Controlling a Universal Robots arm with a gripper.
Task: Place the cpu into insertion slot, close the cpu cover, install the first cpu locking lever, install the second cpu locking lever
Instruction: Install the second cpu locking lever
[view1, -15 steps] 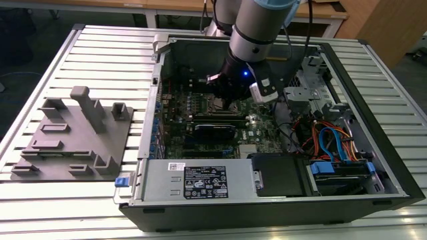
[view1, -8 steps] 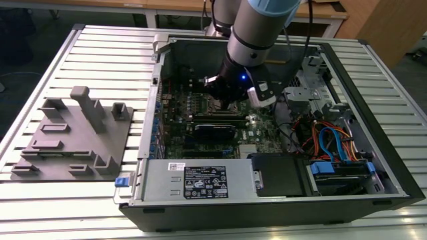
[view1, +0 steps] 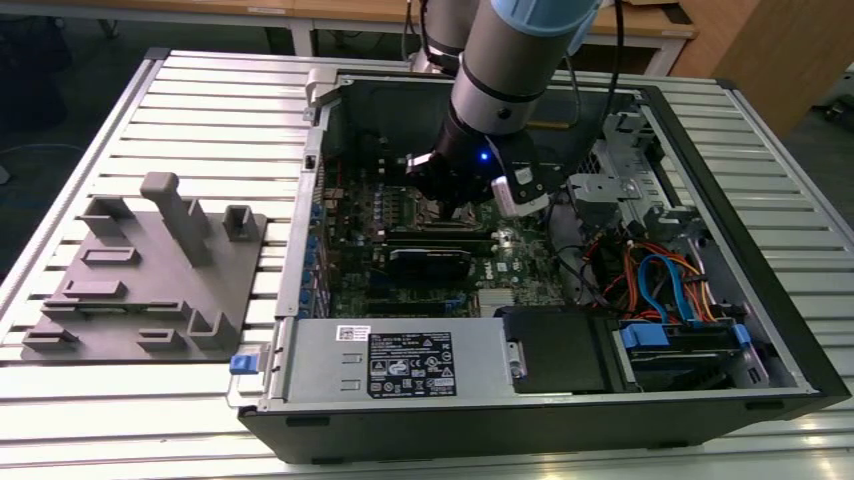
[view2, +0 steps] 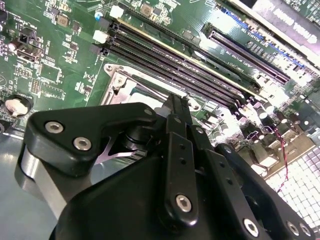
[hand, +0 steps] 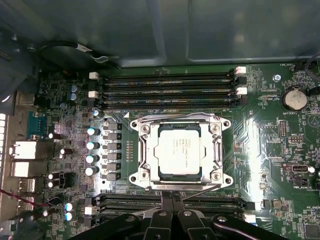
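CPU chip (hand: 179, 150) sits seated in the insertion slot (hand: 145, 165) at the middle of the first wrist view, its silver-grey top showing through the square window of the cpu cover (hand: 178, 119), which lies flat over it. The slot is set in a green circuit board (hand: 270, 145) inside an open computer case (view1: 747, 260) that lies on a slatted metal table (view1: 200, 110); a grey plastic fixture (view1: 147, 270) rests on the table at the exterior view's left. Beyond the table, desks and a dark floor fill the top of the exterior view. The gripper (hand: 171, 200) hangs just below the slot's lower edge in the first wrist view, its fingers (view2: 177, 112) pressed together with nothing between them, near a thin wire lever (hand: 200, 190). Long black memory slots (hand: 165, 85) run along both sides of the slot, leaving narrow room.
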